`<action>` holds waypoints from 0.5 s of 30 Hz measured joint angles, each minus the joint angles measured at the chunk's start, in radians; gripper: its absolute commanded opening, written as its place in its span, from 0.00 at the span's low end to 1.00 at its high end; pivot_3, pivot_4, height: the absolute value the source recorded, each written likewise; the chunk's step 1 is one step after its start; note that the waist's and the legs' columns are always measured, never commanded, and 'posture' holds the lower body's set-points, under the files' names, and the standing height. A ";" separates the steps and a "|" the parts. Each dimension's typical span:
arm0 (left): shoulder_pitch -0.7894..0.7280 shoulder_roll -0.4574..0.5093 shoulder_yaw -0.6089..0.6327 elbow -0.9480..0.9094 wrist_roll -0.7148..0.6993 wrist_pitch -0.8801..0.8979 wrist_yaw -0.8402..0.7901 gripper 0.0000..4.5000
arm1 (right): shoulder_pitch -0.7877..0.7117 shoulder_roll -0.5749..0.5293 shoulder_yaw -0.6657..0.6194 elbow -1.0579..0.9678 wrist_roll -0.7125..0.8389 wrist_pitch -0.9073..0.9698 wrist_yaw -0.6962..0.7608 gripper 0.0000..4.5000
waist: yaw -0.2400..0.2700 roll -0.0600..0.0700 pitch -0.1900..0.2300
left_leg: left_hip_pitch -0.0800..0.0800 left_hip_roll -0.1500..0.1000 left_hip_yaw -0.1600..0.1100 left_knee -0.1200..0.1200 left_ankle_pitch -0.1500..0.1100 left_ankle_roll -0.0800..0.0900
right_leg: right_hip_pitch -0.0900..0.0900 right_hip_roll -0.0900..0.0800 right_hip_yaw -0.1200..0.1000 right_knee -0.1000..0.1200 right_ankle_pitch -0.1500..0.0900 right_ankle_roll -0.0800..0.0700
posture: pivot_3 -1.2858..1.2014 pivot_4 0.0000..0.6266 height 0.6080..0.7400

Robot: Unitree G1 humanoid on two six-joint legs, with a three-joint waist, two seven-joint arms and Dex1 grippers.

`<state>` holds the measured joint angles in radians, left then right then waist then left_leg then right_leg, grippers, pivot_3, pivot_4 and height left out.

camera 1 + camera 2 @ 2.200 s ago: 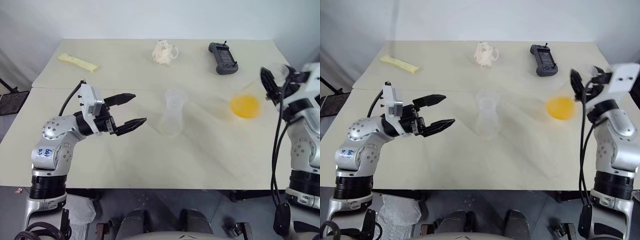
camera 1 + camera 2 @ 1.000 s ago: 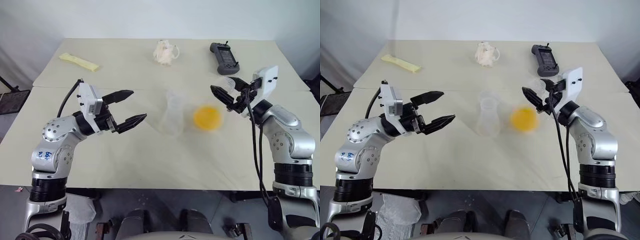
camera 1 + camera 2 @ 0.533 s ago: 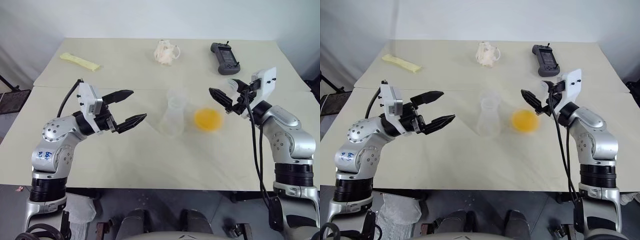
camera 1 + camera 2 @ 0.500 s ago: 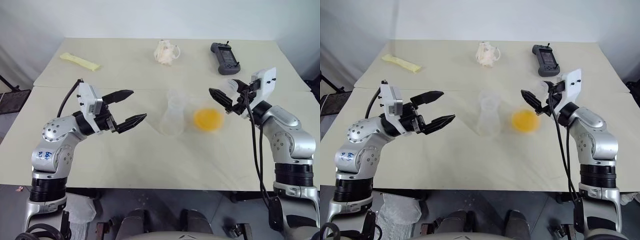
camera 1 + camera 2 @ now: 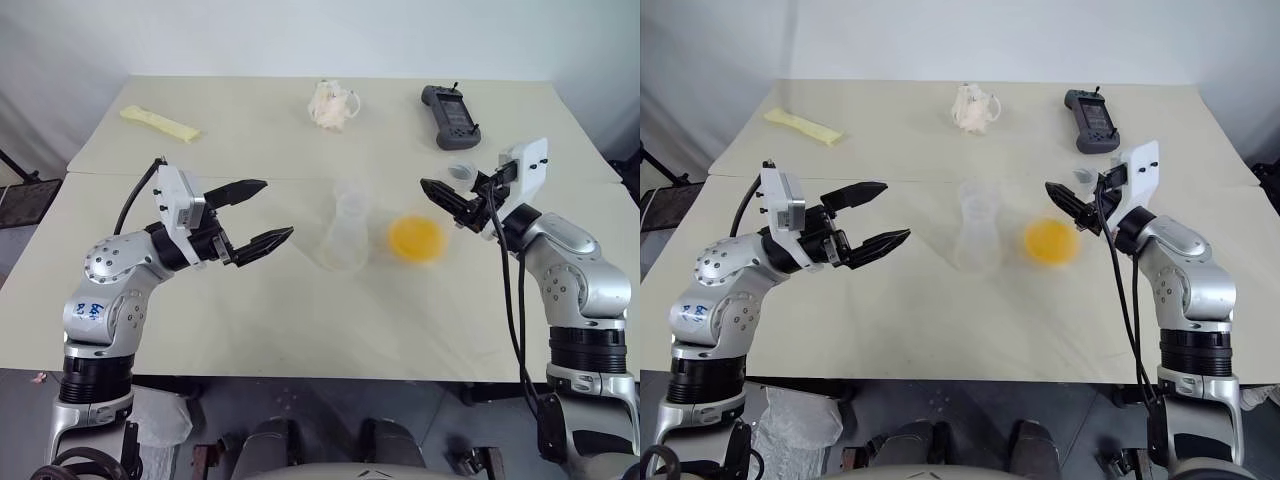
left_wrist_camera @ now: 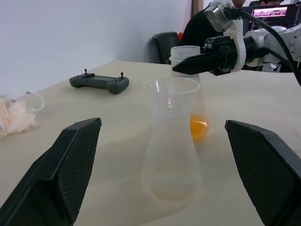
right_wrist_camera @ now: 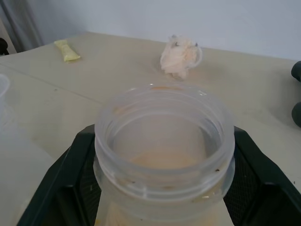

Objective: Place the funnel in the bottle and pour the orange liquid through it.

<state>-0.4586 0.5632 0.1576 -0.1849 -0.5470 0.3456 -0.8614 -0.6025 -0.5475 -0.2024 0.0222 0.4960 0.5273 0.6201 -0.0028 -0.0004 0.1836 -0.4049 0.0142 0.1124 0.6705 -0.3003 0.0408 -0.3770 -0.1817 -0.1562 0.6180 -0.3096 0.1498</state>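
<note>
The right hand (image 7: 162, 155) grips a clear jar; its wrist view shows the wide mouth, and orange liquid (image 5: 416, 238) probably fills its base. Before the open left hand (image 5: 262, 214) stands the bottle (image 6: 170, 155), funnel (image 6: 171, 91) seated in its neck.

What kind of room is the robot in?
Probably a robot test lab: plain tables against a bare wall, a handheld controller, and a clear flask-shaped bottle set out for practice.

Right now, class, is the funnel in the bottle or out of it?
In. The funnel's wide mouth sits at the top of the upright bottle, its stem down inside the neck.
</note>
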 measured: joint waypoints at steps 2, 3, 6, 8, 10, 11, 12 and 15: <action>0.000 0.000 0.000 0.000 0.000 0.000 0.000 1.00 | 0.000 0.000 0.000 -0.003 0.000 -0.001 0.007 0.63 | 0.000 0.000 0.000 | 0.000 0.000 0.000 0.000 0.000 0.000 | 0.000 0.000 0.000 0.000 0.000 0.000 | 0.52 0.24 1.00; 0.000 0.000 0.000 0.000 0.000 0.000 0.001 1.00 | 0.000 0.000 0.001 -0.006 -0.005 -0.010 0.010 0.63 | 0.000 0.000 0.000 | 0.000 0.000 0.000 -0.001 0.000 0.000 | 0.000 0.000 0.000 0.000 0.000 0.000 | 0.52 0.24 1.00; 0.000 0.000 0.000 0.000 0.000 0.000 0.001 1.00 | 0.000 0.000 0.004 -0.031 -0.039 -0.070 0.018 0.63 | 0.000 0.000 0.000 | 0.000 0.000 0.000 -0.001 0.000 0.000 | 0.000 0.000 0.000 -0.001 0.000 0.000 | 0.52 0.24 1.00; 0.000 0.000 0.000 0.000 0.000 -0.001 0.001 1.00 | -0.006 -0.044 0.061 -0.060 -0.122 -0.078 -0.004 0.63 | 0.000 0.000 0.000 | 0.000 0.000 0.000 -0.002 0.000 0.000 | 0.000 0.000 0.000 -0.001 0.000 0.000 | 0.52 0.24 1.00; 0.000 0.000 0.001 0.002 0.000 -0.004 0.000 1.00 | -0.024 -0.074 0.121 -0.072 -0.202 -0.099 -0.012 0.63 | -0.001 0.000 0.000 | 0.000 0.000 0.001 -0.002 0.000 0.000 | 0.000 0.000 0.000 -0.002 0.000 0.000 | 0.52 0.24 1.00; -0.001 -0.001 0.001 0.003 0.000 -0.009 0.000 1.00 | -0.033 -0.084 0.156 -0.076 -0.253 -0.145 -0.012 0.63 | -0.001 0.000 0.000 | 0.000 0.000 0.001 -0.002 0.000 0.000 | -0.001 0.000 0.000 -0.002 0.000 0.000 | 0.52 0.24 1.00; -0.002 -0.005 0.000 0.005 0.000 -0.012 0.000 1.00 | -0.044 -0.088 0.184 -0.078 -0.297 -0.196 -0.010 0.63 | -0.001 0.000 0.000 | 0.000 0.000 0.001 -0.002 0.000 0.000 | -0.001 0.000 0.000 -0.002 0.000 0.000 | 0.52 0.24 1.00; -0.009 -0.019 -0.007 0.022 0.001 -0.024 -0.004 1.00 | -0.084 -0.091 0.265 -0.075 -0.406 -0.342 -0.007 0.63 | -0.004 0.000 0.000 | 0.000 0.000 0.001 -0.003 0.000 -0.001 | -0.001 0.000 0.000 -0.003 0.000 0.000 | 0.52 0.24 1.00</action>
<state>-0.4671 0.5445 0.1503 -0.1624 -0.5459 0.3218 -0.8652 -0.6865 -0.6387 0.0627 -0.0531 0.0902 0.1857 0.6130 -0.0064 -0.0005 0.1837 -0.4048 0.0142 0.1136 0.6677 -0.2999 0.0400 -0.3780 -0.1814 -0.1561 0.6155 -0.3097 0.1498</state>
